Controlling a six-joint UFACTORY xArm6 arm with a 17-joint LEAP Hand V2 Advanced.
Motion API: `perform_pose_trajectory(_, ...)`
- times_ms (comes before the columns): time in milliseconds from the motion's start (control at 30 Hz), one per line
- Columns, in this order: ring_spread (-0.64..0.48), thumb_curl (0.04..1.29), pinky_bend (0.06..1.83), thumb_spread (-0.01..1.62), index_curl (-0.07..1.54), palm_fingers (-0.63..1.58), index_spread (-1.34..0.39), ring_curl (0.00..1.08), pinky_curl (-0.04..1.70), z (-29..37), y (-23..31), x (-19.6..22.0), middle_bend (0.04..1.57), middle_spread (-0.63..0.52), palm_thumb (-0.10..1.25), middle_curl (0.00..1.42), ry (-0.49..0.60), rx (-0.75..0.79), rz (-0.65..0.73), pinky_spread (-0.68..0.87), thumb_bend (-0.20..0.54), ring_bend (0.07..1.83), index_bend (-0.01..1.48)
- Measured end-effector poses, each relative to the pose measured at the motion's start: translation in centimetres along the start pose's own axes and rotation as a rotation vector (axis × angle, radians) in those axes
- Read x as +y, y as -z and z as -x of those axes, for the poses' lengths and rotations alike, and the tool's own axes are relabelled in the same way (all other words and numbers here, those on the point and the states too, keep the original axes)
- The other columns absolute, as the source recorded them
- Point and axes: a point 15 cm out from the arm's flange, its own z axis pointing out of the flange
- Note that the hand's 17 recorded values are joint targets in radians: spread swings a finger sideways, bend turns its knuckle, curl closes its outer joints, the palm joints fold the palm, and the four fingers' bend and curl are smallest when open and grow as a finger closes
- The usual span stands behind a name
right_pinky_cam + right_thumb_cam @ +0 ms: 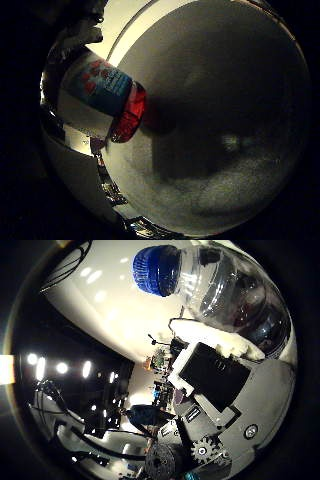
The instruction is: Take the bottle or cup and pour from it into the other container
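Note:
A clear plastic bottle [102, 92] with a blue and red label and red liquid at its base lies close against my palm. Its blue cap [155, 270] is on, above the clear neck. My right hand [215, 375], of white and black parts, is curled against the bottle's side and holds it off the surface. The bottle's red end hangs over the grey floor. The floor fills most of the little finger side view, and a dark shadow lies on it, but I cannot make out whether anything else is there.
A broad white surface [100, 305] with bright glints lies behind the bottle's cap. Beyond it is a dim room with several lamps [60, 367] and some stands and equipment [160, 360] in the distance.

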Motion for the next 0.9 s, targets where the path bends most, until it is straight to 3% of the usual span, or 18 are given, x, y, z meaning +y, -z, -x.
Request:
perform_pose_trajectory(167,-0.21,0.72,1.6,0.66,0.98,1.07,-0.32,0.63,0.47,3.2,0.8,-1.4,1.27,-0.18,1.2,0.85,0.059,0.046,0.022,-0.19,-0.014,1.41,1.01)
perform_pose_trajectory(500,-0.23,0.85,1.56,0.53,1.02,1.05,-0.29,0.73,0.6,12.6,-1.4,-3.9,1.32,-0.17,1.18,0.88,0.24,0.221,0.217,-0.16,-0.013,1.39,1.06)
perform_pose_trajectory(900,-0.24,0.92,1.48,0.45,1.03,1.06,-0.28,0.8,0.72,23.4,-4.3,-2.5,1.33,-0.15,1.16,0.87,0.34,0.457,0.377,-0.17,-0.017,1.35,1.06)
